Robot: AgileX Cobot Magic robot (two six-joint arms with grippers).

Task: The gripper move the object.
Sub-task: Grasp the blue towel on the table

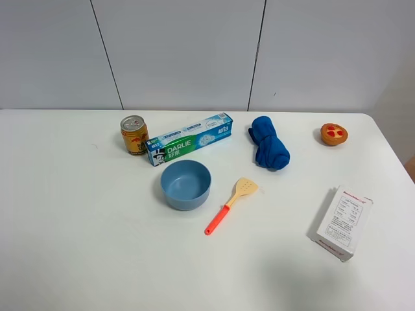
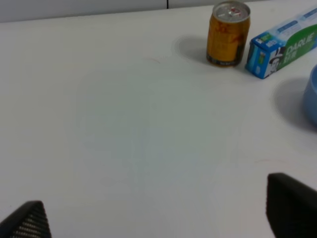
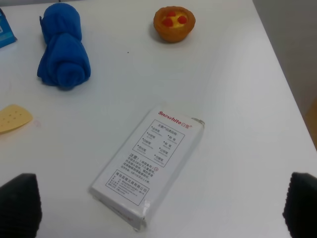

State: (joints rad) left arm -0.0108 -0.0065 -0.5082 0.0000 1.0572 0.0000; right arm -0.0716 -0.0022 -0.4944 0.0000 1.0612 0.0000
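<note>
Left gripper (image 2: 158,213): wide open, black fingers (image 2: 290,203) spread far apart above bare white bench (image 1: 78,227) on the near-left side.
Right gripper (image 3: 161,206): same deal, spread wide, sitting over the near-right part, right by the white carton.
White carton (image 1: 342,222): flat on its back near the right edge, label up, turned at an angle.
Spatula (image 1: 230,206): orange handle, yellow slotted head, about mid-bench, just beside the bowl.
Bowl (image 1: 185,197): light blue, upright, around the middle.
Toothpaste box (image 1: 189,138): lying flat just past the bowl, angled toward the far edge.
Can (image 1: 134,135): gold, upright, right next to the toothpaste box's left end.
Blue cloth (image 1: 268,144): rolled up and lumpy, lying toward the far edge, right of the middle, well apart from both grippers.
Tart (image 1: 334,134): little orange thing with red bits, near the far-right corner.
</note>
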